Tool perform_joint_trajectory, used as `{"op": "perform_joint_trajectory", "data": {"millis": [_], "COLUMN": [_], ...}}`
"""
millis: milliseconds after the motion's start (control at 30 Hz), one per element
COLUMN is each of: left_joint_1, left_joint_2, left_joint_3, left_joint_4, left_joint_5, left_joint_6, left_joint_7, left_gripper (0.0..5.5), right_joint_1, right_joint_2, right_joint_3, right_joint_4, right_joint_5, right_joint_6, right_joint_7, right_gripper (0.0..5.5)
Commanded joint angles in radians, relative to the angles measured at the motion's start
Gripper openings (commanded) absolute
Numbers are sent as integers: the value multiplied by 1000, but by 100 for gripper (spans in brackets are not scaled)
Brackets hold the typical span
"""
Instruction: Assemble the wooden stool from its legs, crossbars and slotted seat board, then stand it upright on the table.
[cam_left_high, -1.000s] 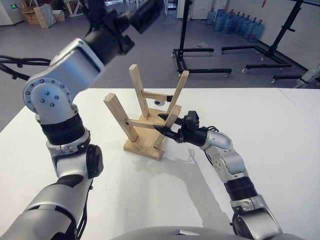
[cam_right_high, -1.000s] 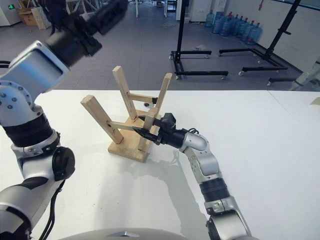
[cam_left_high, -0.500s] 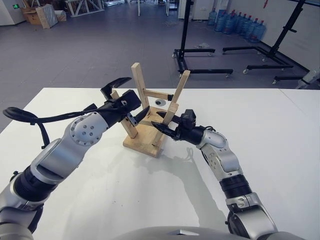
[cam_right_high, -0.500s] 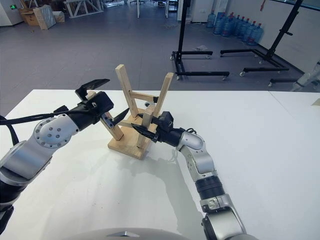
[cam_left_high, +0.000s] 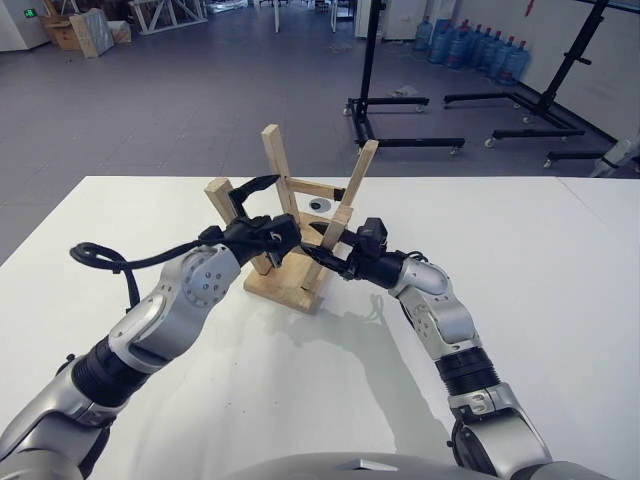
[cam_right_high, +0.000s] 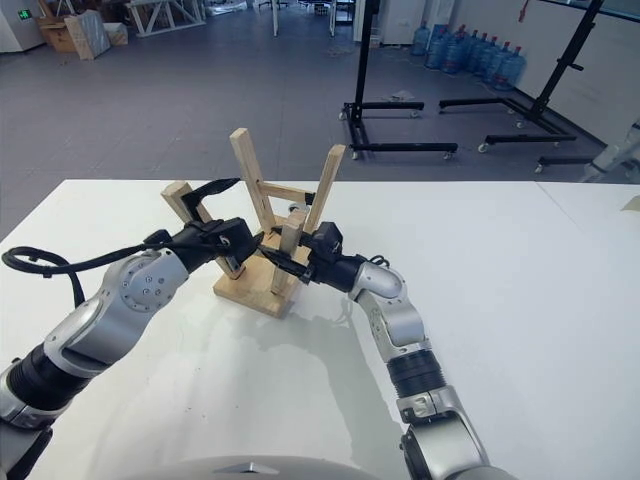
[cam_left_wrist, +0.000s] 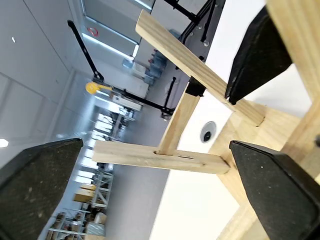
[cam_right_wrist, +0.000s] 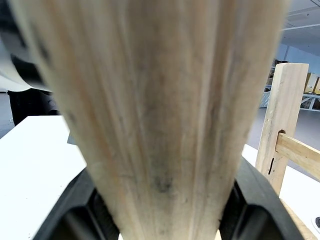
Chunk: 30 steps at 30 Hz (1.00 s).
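Note:
The wooden stool (cam_left_high: 300, 235) lies upside down on the white table (cam_left_high: 560, 260), its seat board (cam_left_high: 283, 288) flat and its legs pointing up, joined by crossbars (cam_left_wrist: 165, 159). My right gripper (cam_left_high: 325, 254) is shut on the near right leg (cam_right_wrist: 150, 115), partway up from the seat board. My left gripper (cam_left_high: 284, 208) is open just left of it, one finger above the other. In the left wrist view both its pads (cam_left_wrist: 274, 186) stand wide apart, with the legs and crossbars beyond them.
A round hole (cam_left_high: 320, 204) sits in the table just behind the stool. The left arm's black cable (cam_left_high: 100, 256) loops over the table's left side. Black wheeled stands (cam_left_high: 400, 110) and water bottles (cam_left_high: 470, 45) are on the floor beyond the far edge.
My left arm has swung down from high above the table, and its open gripper has come in against the stool's left side. The right gripper has kept its hold on the leg.

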Motion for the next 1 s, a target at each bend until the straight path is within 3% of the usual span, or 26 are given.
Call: {"op": "perform_joint_trajectory", "data": {"millis": [33, 400, 600, 733, 900, 1000], "left_joint_1": [116, 145, -4, -265, -558, -595], "left_joint_2": [-2, -87, -261, -363, -337, -273], "left_joint_3": [-45, 4, 253, 470, 671, 745], "left_joint_4": [90, 149, 109, 57, 119, 218], "left_joint_5": [50, 119, -98, -320, -438, -443], "left_joint_6": [-48, -102, -66, 27, 111, 110], "left_joint_7": [-55, -87, -49, -46, 13, 34], "left_gripper": [540, 540, 540, 540, 540, 540], "right_joint_1": [-48, -53, -30, -20, -10, -5], "right_joint_2": [12, 10, 3, 2, -22, -29], "right_joint_3": [10, 53, 41, 46, 55, 74], "right_joint_4": [-15, -21, -15, 1, 26, 56], "right_joint_5": [-18, -74, -70, -76, -99, -129], "right_joint_6": [19, 49, 42, 35, 39, 26], "right_joint_7": [-20, -41, -47, -43, -43, -50], "right_gripper": [206, 206, 206, 206, 206, 206]}}
